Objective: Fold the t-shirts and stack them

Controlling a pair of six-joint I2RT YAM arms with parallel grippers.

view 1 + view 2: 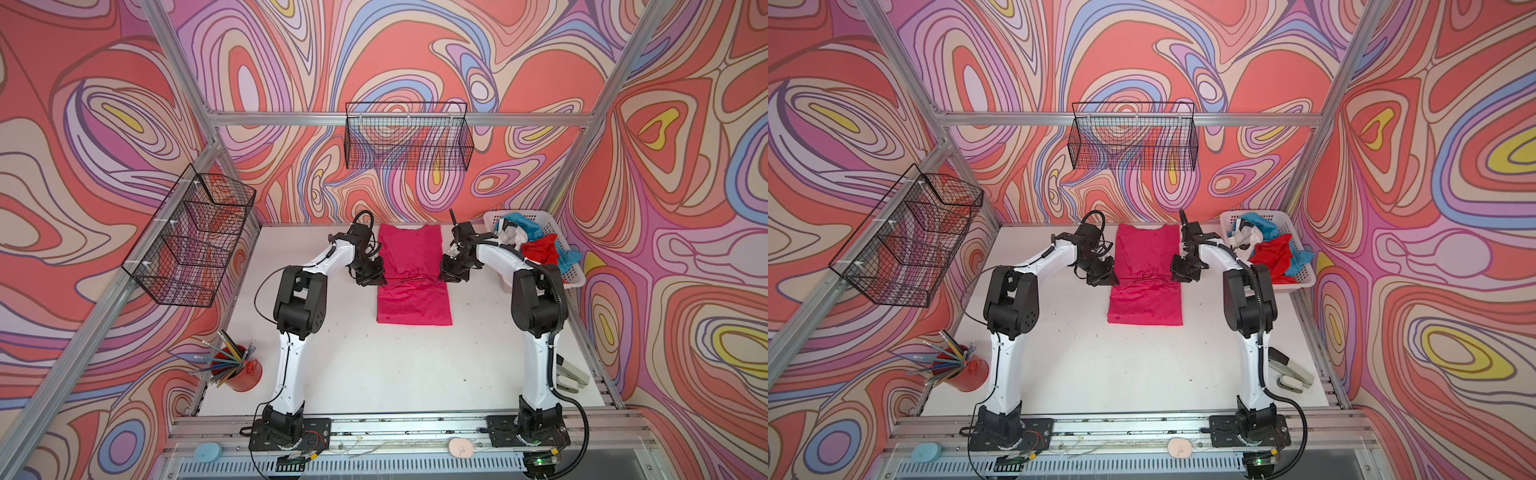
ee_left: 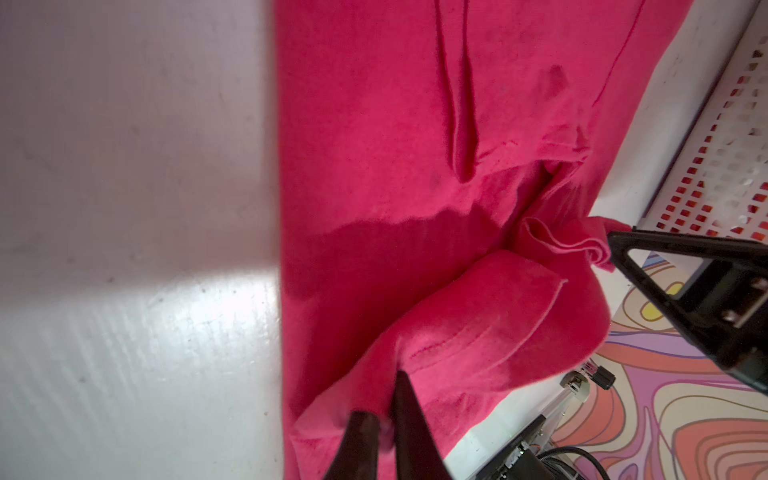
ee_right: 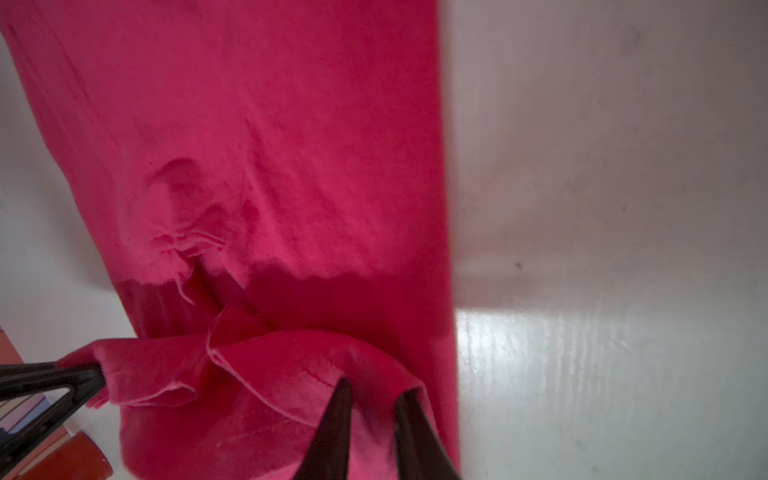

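**Item: magenta t-shirt** (image 1: 413,303). It is laid on the white table (image 1: 395,365) at 12 o'clock from the table's centre, folded into a long strip running from 12 to 6 o'clock. At mid-length a stitched hem edge is raised off the layer below and strung between the two grippers, with a shadow cast under it. The number of layers beneath cannot be made out.

**At the strip's 9 o'clock edge: left gripper** (image 2: 382,399). The fingers are seen a narrow gap apart. A blurred pink patch fills the gap, so whether cloth is pinched there cannot be told.

**At the 3 o'clock edge: right gripper** (image 3: 374,390). The fingers are parted and the hem is draped across their tips. Nothing is seen clamped between them, though the area is smeared by blur.

In both top views the fingertips are hidden under the gripper bodies.

**Further stock:**
- A red t-shirt (image 1: 538,251), a teal-blue t-shirt (image 1: 513,220) and a white t-shirt with black marks (image 1: 513,239) are heaped unfolded in a white slotted basket (image 1: 575,272) at 2 o'clock.
- They are crumpled together, so their outlines cannot be separated.

**Surroundings:**
- A red cup of pencils (image 1: 245,374) is placed at 8 o'clock.
- A grey stapler-like object (image 1: 1291,368) is placed at 4 o'clock, partly covered by the right arm.
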